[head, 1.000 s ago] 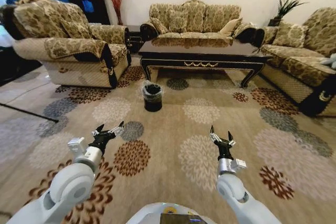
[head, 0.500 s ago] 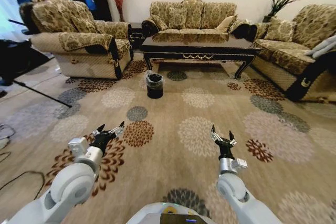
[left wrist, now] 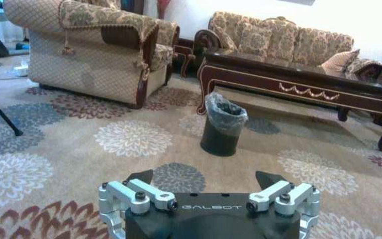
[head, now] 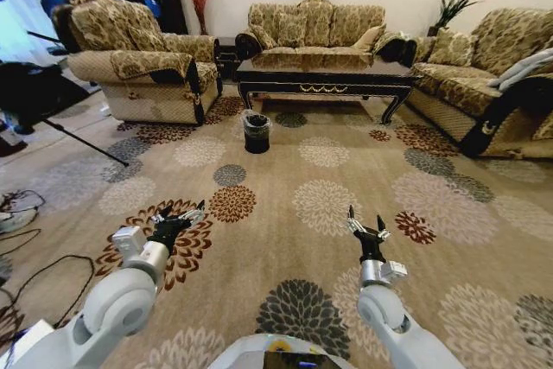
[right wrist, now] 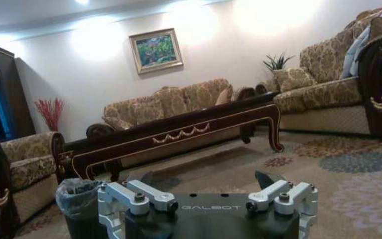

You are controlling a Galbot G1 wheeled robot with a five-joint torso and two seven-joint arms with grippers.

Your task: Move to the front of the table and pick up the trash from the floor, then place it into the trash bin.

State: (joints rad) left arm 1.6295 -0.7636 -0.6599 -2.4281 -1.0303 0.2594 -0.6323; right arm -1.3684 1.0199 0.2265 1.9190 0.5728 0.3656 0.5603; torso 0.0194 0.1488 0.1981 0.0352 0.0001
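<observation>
- My left claw [head: 179, 215] hangs low over the flowered beige carpet [head: 285, 170], black fingers spread wide, nothing between them.
- My right claw [head: 365, 226] sits a little lower, off to its right, jaws parted just the same and empty.
- From the left wrist camera I see that claw [left wrist: 204, 177] splayed open, and straight ahead of it, well apart, stands the small round black trash bin with its crinkly clear bag folded over the rim [left wrist: 223, 127].
- In the head view the bin [head: 256, 132] is far ahead of the left claw and a little to its right, on the carpet.
- Just behind the bin runs the long low coffee table of glossy dark brown wood with gold ornament on its front edge [head: 325, 82], near its left front leg.
- From the right wrist camera, the open claw [right wrist: 208, 180] points toward that table [right wrist: 177, 132], with the bin [right wrist: 78, 196] off to the claw's left side.
- Gold-patterned sofas ring the table: one behind it [head: 315, 30], an armchair [head: 138, 58] far ahead-left of the left claw, another sofa [head: 492, 66] far ahead-right of the right claw.
- Trash on the floor: I can't make any out from here.
</observation>
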